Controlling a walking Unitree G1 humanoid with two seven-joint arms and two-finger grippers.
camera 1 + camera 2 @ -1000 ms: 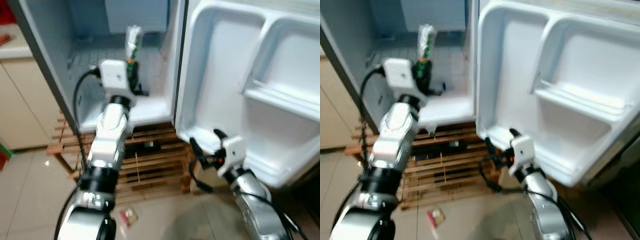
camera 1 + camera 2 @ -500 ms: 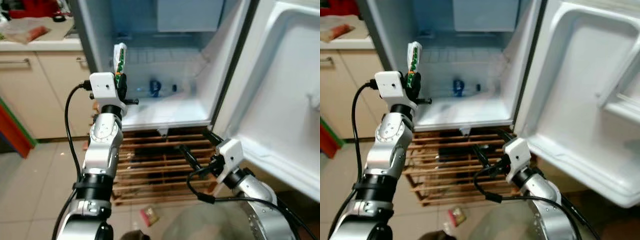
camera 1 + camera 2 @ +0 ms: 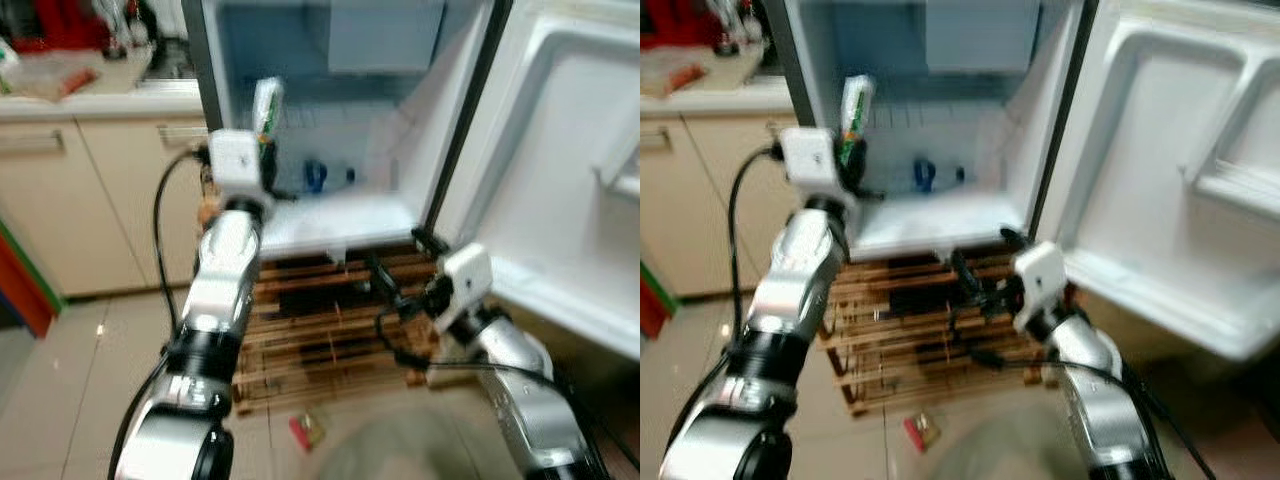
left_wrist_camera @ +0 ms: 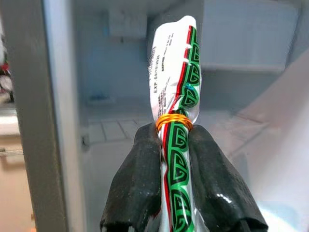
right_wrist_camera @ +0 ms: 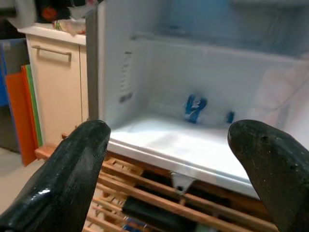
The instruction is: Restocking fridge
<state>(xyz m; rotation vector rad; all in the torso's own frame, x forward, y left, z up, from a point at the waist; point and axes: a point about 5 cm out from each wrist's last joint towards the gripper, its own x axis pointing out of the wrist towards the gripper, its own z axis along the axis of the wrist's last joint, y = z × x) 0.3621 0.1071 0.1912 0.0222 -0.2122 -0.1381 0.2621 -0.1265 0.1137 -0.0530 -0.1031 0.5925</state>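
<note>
Left gripper (image 4: 176,159) clenched on green-and-white plastic packet tied with orange wire (image 3: 266,108), raised at left front edge of open white fridge (image 3: 340,222); right gripper (image 3: 399,270) released, low by wooden pallet (image 3: 320,330); risk: packet tip catching fridge's left wall, twisting loose.

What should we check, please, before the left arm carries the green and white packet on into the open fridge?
1. Hold on the packet: ok. The left end effector is shut on it below the orange tie, packet upright.
2. Fridge door: ok, swung wide open.
3. Fridge floor as a landing spot: ok, bare white surface in front of the small blue item at the back.
4. Path past the fridge's left wall: cannot tell; the wall stands close beside the packet.
5. Right end effector: ok, open, held low near the wooden pallet under the fridge.
6. Picture sharpness: not ok, the head views are blurred.
</note>
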